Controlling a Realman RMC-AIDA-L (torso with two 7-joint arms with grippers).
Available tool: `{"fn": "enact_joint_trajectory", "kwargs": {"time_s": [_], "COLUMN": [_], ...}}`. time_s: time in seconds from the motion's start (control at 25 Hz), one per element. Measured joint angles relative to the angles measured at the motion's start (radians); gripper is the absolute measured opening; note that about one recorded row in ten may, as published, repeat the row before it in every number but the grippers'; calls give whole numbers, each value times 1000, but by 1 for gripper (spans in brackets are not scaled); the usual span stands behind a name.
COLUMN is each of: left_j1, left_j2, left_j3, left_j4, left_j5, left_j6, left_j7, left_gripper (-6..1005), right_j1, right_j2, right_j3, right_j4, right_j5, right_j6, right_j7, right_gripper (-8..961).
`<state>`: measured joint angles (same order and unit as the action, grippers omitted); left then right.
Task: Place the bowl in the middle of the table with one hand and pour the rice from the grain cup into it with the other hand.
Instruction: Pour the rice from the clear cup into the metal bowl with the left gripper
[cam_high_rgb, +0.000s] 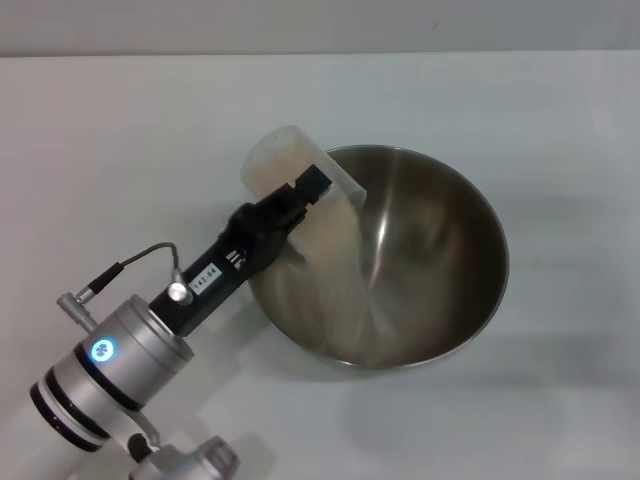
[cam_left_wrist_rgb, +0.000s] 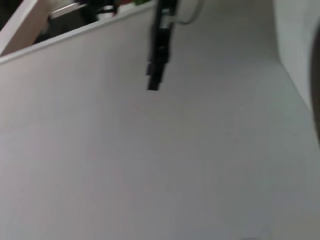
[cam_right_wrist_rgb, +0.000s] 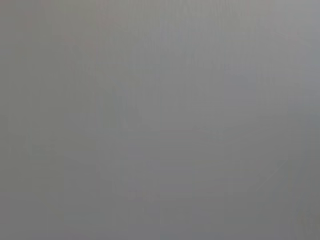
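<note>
In the head view the large steel bowl stands on the white table, a little right of centre. My left gripper is shut on the translucent grain cup and holds it tipped over the bowl's left rim, its mouth facing into the bowl. Pale rice shows inside the cup. I cannot make out rice in the bowl. The left wrist view shows bare table and a black finger. The right gripper shows at the top of the left wrist view; the right wrist view shows only plain grey.
The table's far edge runs along the top of the head view. The left arm reaches in from the lower left. Dark clutter lies past the table edge in the left wrist view.
</note>
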<state>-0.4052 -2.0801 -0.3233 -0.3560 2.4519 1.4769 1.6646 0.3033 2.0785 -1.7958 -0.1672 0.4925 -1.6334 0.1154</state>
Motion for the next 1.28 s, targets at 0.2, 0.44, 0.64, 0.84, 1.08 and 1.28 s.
{"fn": "enact_joint_trajectory", "kwargs": {"time_s": [0.2,0.44,0.64,0.84,1.08,1.28], "left_j1": [4,7,8,8,9,37], "left_j2": [0,0,0,0,0,0], "left_j3": [4,4,4,1,-4,-59], "left_j4": [-17,-19,-20,-20,-22,-51], "left_j5": [7,31,53,56,51,46], "left_j6": [-46,-49,-49,-47,-42,-3], "left_j7": [209,353,438,447,362,-13], "left_gripper": [41,46,50,54,59,63], "right_j1": [0,0,1,2,6,11], "right_j2": [0,-1,-2,-2,-2,-2], "right_j3": [6,6,6,6,6,6], "right_j4": [0,0,0,0,0,0], "right_j5": [0,0,0,0,0,0], "right_j6": [1,0,3,4,7,9], "right_j7": [0,-2,-3,-3,-3,-4], "right_gripper": [495,495,495,495,494,494]}}
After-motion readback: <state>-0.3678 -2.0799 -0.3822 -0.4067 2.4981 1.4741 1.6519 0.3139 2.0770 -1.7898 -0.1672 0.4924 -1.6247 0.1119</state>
